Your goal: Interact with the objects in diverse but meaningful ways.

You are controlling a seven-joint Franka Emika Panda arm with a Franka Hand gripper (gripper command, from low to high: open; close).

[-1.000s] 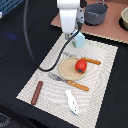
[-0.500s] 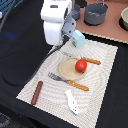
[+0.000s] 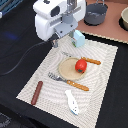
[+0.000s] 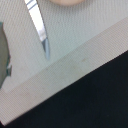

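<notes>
Four small toys lie spread over the woven placemat [image 3: 100, 85] on the dark worktop [image 3: 20, 45]. The red tomato ball [image 3: 80, 65] sits on the round tan plate [image 3: 67, 70]; the brown sausage stick [image 3: 37, 92] lies near the mat's corner at the exterior view's left; the white-and-blue fish piece [image 3: 72, 101] rests near the mat's front edge; the light blue carton block [image 3: 78, 39] stands at the far edge, just beside the arm. A fork [image 3: 67, 81] lies against the plate's near rim and a knife [image 3: 89, 60] along its far side.

Compared with a second ago, the arm has swung toward the exterior view's left and grown larger in view, its white body now covering the mat's far corner. The toys have not shifted. The gripper [image 3: 62, 36] is partly hidden under the body, but it is parted. The wrist view shows only the knife blade [image 4: 40, 30] and the mat's edge, nothing between the jaws. This looks like repositioning between interactions, probably toward the carton.
</notes>
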